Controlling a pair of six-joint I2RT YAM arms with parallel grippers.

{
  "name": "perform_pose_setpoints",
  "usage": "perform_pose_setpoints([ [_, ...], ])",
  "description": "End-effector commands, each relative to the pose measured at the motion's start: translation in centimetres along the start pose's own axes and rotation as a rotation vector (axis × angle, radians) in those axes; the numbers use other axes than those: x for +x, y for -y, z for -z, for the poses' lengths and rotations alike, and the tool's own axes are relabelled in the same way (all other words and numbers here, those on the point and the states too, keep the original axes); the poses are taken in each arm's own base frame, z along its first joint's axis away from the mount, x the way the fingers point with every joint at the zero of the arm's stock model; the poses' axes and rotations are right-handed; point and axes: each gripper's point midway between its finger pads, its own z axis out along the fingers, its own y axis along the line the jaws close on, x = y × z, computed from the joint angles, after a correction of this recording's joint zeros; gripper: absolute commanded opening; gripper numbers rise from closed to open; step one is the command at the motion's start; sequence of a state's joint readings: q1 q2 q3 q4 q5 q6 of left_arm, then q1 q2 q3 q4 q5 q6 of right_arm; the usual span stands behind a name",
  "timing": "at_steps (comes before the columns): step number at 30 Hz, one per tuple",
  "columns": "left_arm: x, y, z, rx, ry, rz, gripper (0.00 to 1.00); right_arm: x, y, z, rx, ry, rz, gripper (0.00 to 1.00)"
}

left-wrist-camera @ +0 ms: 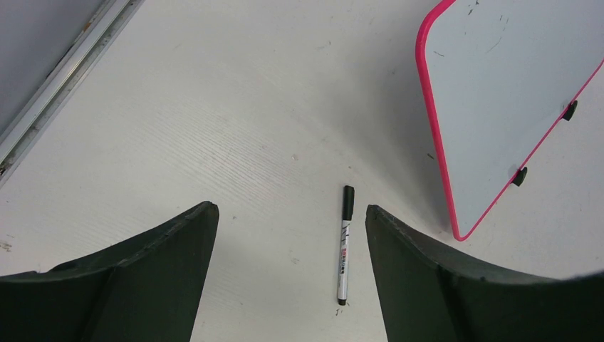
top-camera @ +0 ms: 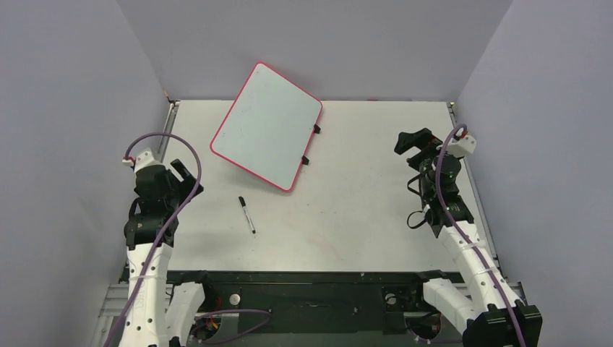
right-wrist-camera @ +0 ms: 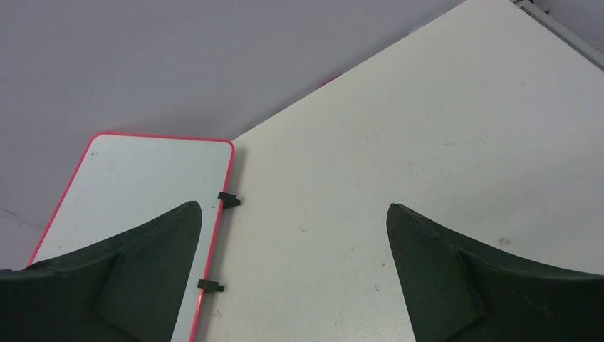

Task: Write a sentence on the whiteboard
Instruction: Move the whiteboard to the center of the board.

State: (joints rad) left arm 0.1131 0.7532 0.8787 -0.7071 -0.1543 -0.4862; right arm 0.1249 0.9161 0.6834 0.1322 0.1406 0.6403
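The whiteboard (top-camera: pixel 266 124) is white with a red rim and two black tabs, and lies tilted at the back middle of the table; its face shows no lettering. It also shows in the left wrist view (left-wrist-camera: pixel 509 92) and the right wrist view (right-wrist-camera: pixel 135 192). A black-capped marker (top-camera: pixel 247 215) lies on the table in front of the board, and is seen between the left fingers in the left wrist view (left-wrist-camera: pixel 345 244). My left gripper (top-camera: pixel 185 173) is open and empty at the left, above the table. My right gripper (top-camera: pixel 412 141) is open and empty at the right.
A metal rail (top-camera: pixel 168 126) runs along the table's left edge and another rail (top-camera: pixel 473 181) along the right. Grey walls close in the back and sides. The whiteboard's far corner overhangs the table's back edge.
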Motion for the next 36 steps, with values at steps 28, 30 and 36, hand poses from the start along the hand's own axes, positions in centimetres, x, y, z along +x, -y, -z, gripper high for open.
perform_pose_setpoints([
  [28, 9.8, 3.7, -0.9, -0.038, -0.196, -0.021, 0.64, 4.6, -5.0, 2.2, -0.094, -0.300, 0.243, 0.92],
  [30, 10.7, 4.3, -1.3, -0.024, -0.195, -0.054, 0.62, 5.1, -5.0, 2.4, -0.102, -0.317, 0.251, 0.92],
  [36, 13.4, 5.2, -2.5, 0.005, -0.243, -0.102, 0.58, 6.6, -5.2, 2.3, -0.121, -0.362, 0.263, 0.91],
])
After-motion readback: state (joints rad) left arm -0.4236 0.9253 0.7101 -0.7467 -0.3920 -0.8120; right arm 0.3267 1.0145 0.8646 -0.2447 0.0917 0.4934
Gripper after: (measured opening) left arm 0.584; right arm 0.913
